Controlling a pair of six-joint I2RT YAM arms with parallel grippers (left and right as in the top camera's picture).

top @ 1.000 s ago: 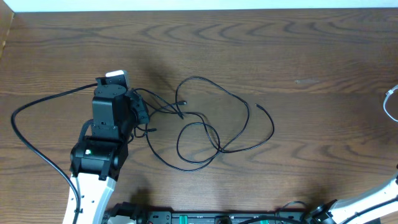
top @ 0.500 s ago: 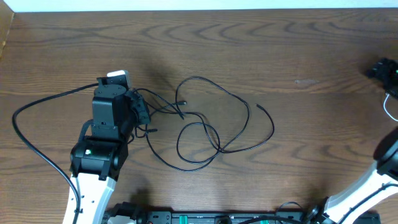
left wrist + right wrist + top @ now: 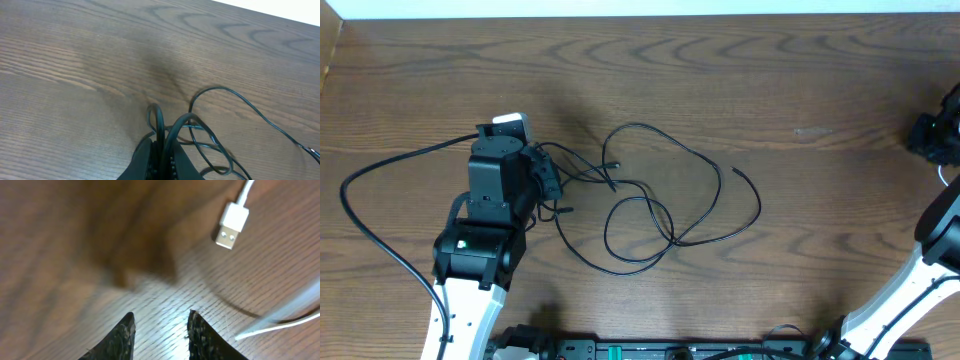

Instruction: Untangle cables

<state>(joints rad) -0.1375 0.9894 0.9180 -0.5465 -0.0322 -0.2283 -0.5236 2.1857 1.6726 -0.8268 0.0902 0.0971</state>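
Left gripper (image 3: 161, 150) pinches the black cable (image 3: 220, 89), looped mid-table, likely to anchor it; right gripper (image 3: 159, 327), slightly spread and empty, hovers over the white cable (image 3: 231, 226) at the table's (image 3: 800, 70) right edge.

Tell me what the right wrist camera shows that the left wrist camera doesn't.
Only the right wrist view shows the white cable with its plug end, lying on the wood beyond the right jaws, which stand apart with nothing between them. Only the left wrist view shows the black cable, its loops pinched in the shut left jaws. Both show the brown wooden table.
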